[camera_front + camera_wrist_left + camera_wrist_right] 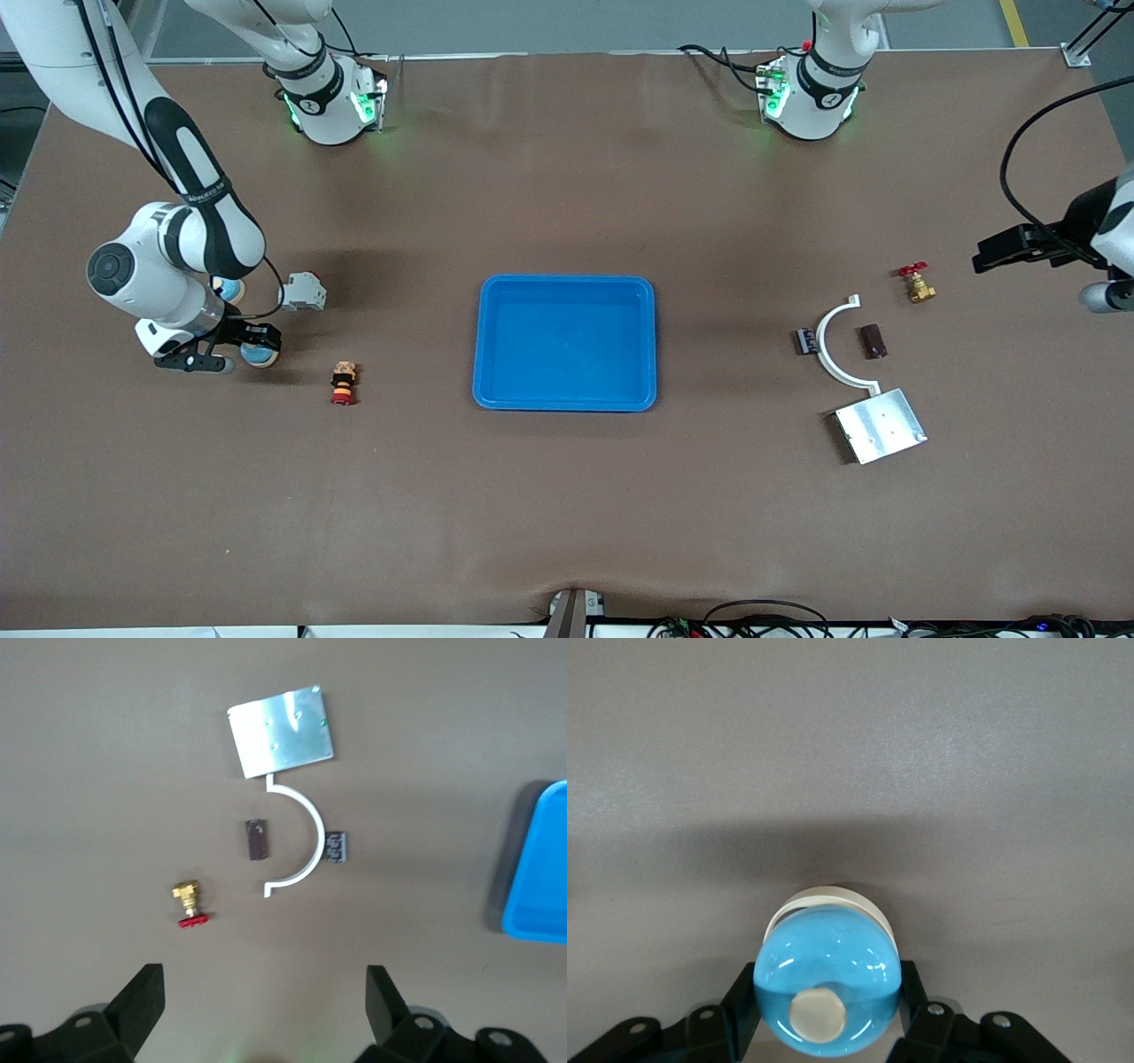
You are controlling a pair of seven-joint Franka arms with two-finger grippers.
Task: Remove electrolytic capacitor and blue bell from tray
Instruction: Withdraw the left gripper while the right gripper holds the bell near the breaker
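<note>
A blue dome bell (pixel 260 355) with a white button sits at the right arm's end of the table. My right gripper (pixel 254 344) is shut on it, a finger on each side of the dome; the bell shows in the lower middle of the right wrist view (pixel 827 979). A dark brown block, the capacitor (pixel 873 341), lies on the table at the left arm's end, inside a white curved bracket (pixel 821 341). It shows in the left wrist view (pixel 255 839) too. My left gripper (pixel 982 260) hangs open and empty over the table's end beside a brass valve (pixel 918 284); its fingertips (pixel 146 985) stand wide apart.
A blue tray (pixel 567 280) lies at the table's middle. A grey breaker (pixel 303 292) and a red, yellow and black button (pixel 343 383) lie near the bell. A small black part (pixel 806 340) and a metal plate (pixel 881 425) lie by the bracket. Something blue (pixel 232 289) shows under the right arm.
</note>
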